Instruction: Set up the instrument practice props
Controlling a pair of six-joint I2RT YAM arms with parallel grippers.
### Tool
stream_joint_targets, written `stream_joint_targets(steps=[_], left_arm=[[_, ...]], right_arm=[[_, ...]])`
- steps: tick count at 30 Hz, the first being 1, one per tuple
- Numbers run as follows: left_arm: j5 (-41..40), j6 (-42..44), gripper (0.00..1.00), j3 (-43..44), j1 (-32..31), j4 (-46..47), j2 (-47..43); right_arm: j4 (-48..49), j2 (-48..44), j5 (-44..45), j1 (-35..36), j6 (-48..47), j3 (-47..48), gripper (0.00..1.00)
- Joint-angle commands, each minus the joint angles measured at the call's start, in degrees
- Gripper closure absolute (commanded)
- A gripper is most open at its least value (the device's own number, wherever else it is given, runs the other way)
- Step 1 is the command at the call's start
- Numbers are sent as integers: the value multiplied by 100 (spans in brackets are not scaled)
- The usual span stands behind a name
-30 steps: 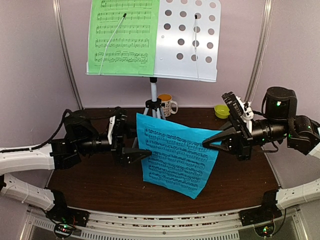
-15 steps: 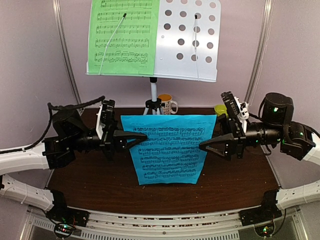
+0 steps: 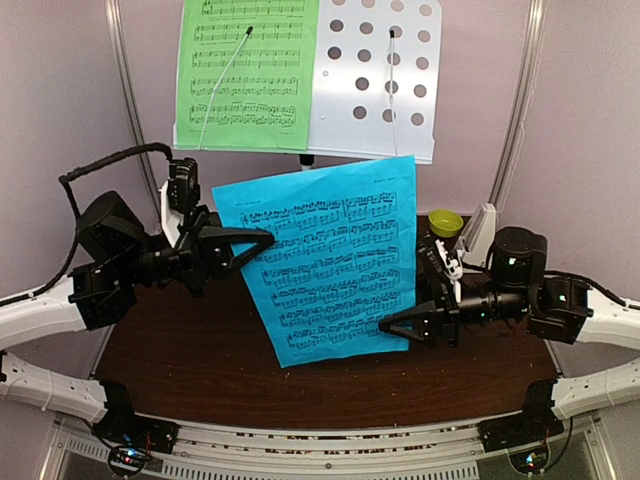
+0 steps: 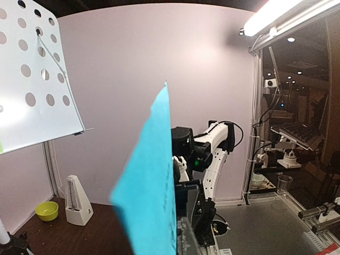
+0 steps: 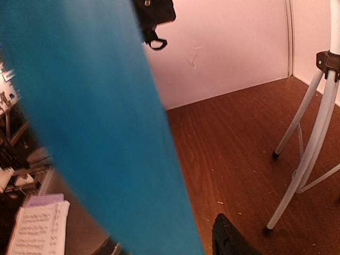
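Note:
The pale grey perforated music stand (image 3: 380, 80) rises at the back on its silver tripod (image 5: 305, 154), with a green music sheet (image 3: 245, 70) on its left half. In front of the stand, lifted and tilted, hangs a blue music sheet (image 3: 325, 260). My left gripper (image 3: 268, 240) is shut on its left edge. My right gripper (image 3: 388, 326) sits low at the sheet's lower right corner, jaws apart. One dark finger (image 5: 228, 240) stands clear of the blue sheet (image 5: 90, 106). The white pyramid metronome (image 4: 77, 202) stands on the table by the back wall.
A small green bowl (image 3: 445, 222) sits at the back right of the brown table (image 3: 200, 360), close to the metronome. White frame posts (image 3: 525, 90) run up both sides. The blue sheet hides the tripod and whatever stands behind it in the top view.
The blue sheet passed from my right gripper to my left, which shut on it and lifted it toward the stand. My right gripper let go and dropped to the sheet's lower corner.

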Motion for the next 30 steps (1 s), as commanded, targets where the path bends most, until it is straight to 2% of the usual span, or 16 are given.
stream_joint_targets(steps=[1, 10, 18, 19, 23, 24, 30], left_arm=[[-26, -255, 100, 160, 115, 246, -156], [-258, -318, 100, 255, 566, -423, -251], [-413, 219, 100, 929, 633, -1463, -326], [-379, 294, 100, 1037, 631, -1554, -322], [-163, 524, 100, 1658, 633, -2058, -173], [-42, 561, 100, 1793, 633, -2166, -106], [370, 705, 100, 2415, 627, -2767, 236]], right_arm=[[324, -114, -71, -18, 95, -290, 64], [-235, -473, -107, -231, 57, -625, 87], [-535, -927, -46, -552, 41, -626, 90], [-582, -930, 9, -563, 4, -546, 83], [-685, -846, 432, -563, 11, -8, 41], [-678, -787, 589, -560, 55, 176, 34], [-675, -353, 1057, -558, 190, 1570, 9]])
